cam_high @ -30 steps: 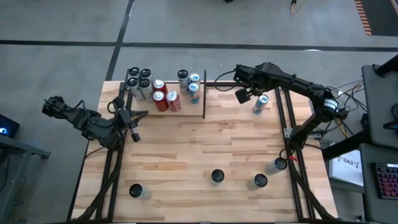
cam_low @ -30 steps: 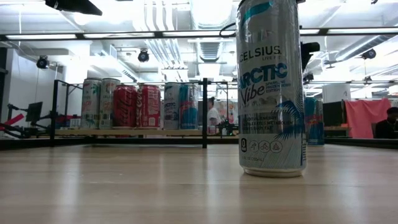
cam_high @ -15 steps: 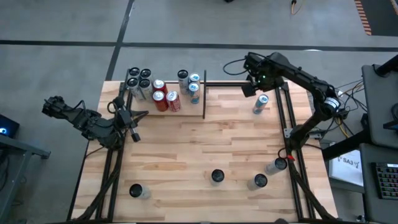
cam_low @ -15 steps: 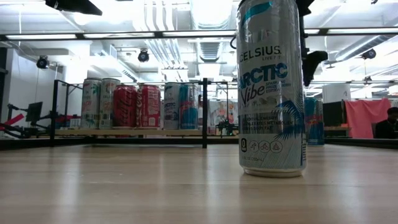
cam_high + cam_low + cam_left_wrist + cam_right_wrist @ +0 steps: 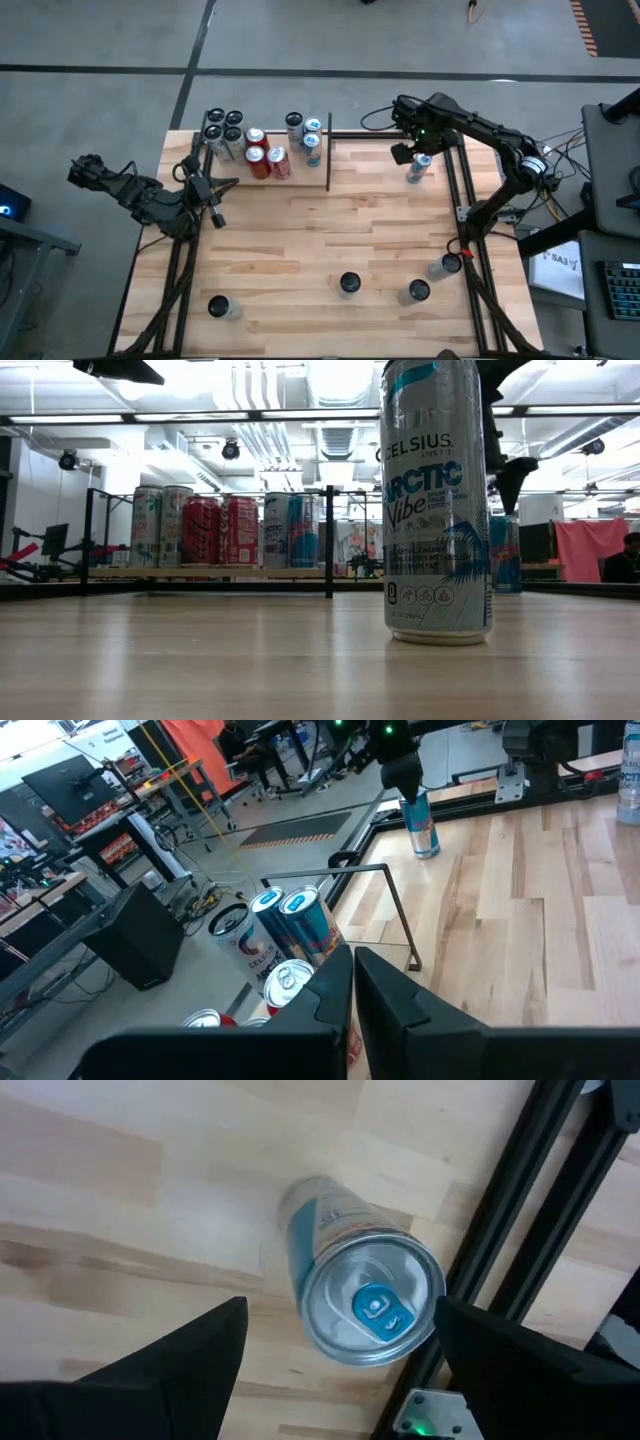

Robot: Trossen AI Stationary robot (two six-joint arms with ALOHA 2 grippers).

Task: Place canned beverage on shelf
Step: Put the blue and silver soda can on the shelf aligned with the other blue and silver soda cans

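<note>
High view: the shelf (image 5: 268, 150) at the table's far left corner already carries about ten cans, while the right gripper (image 5: 413, 152) hangs with its fingers spread wide over an upright blue-and-silver can (image 5: 417, 168) near the table's far right edge, not yet gripping it. The left gripper (image 5: 207, 192) waits clenched shut by the left edge, just in front of the shelf. Grasping, carrying and placing this can all appear left to do (four more cans, as far as the view shows, stand along the near edge).

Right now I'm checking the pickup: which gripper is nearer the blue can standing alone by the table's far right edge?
Right. The right gripper hangs open directly above the blue can, fingers either side. The left gripper waits shut across the table, in front of the shelf.
</note>
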